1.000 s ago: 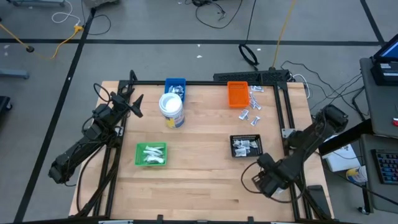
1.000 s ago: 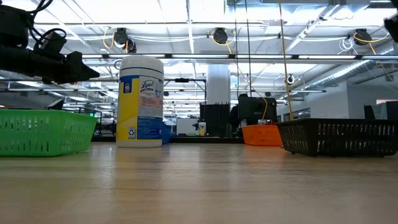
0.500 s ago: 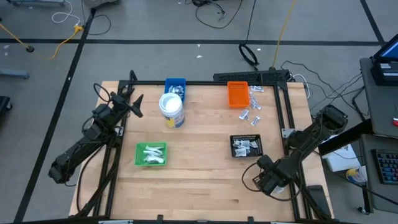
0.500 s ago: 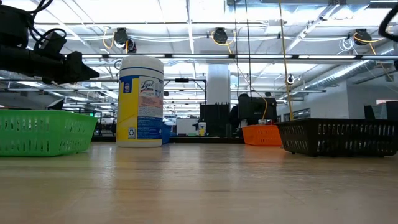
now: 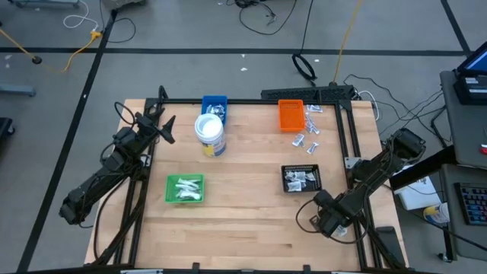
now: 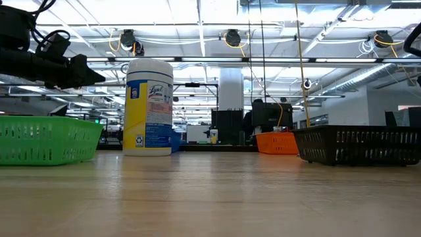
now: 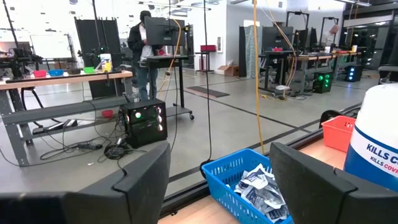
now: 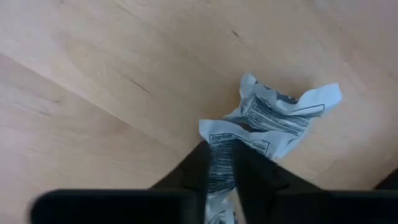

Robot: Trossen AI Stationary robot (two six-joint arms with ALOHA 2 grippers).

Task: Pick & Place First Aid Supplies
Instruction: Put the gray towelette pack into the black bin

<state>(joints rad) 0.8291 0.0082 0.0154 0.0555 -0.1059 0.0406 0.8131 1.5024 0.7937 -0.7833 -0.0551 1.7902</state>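
Note:
First aid supplies lie loose (image 5: 309, 131) on the wood beside the orange tray (image 5: 290, 116), and more fill the black tray (image 5: 300, 177), the green tray (image 5: 185, 188) and the blue tray (image 7: 252, 186). My right gripper (image 8: 221, 148) points down over the table's near right part (image 5: 326, 221), shut on a crumpled white packet (image 8: 273, 115). In the high view the gripper hides part of that packet. My left gripper (image 5: 169, 129) waits open and level above the far left edge, facing the blue tray. My right gripper pinches one end of the crumpled white packet (image 8: 219, 142) between its two fingers, coming from above and pointing down. The packet's printed rest spreads out past the fingertips over the wood. Whether it lies on the table or hangs just clear, I cannot tell.
A tall white tub with a blue and yellow label (image 5: 210, 135) stands between the blue and green trays. A black frame rail (image 5: 346, 129) runs along the right side. Bare wood (image 5: 243, 221) stretches across the near middle. A person stands far off in the room (image 7: 144, 43).
My right gripper has sunk toward the table at the near right; in the low view its dark shape at the upper right corner has dropped lower.

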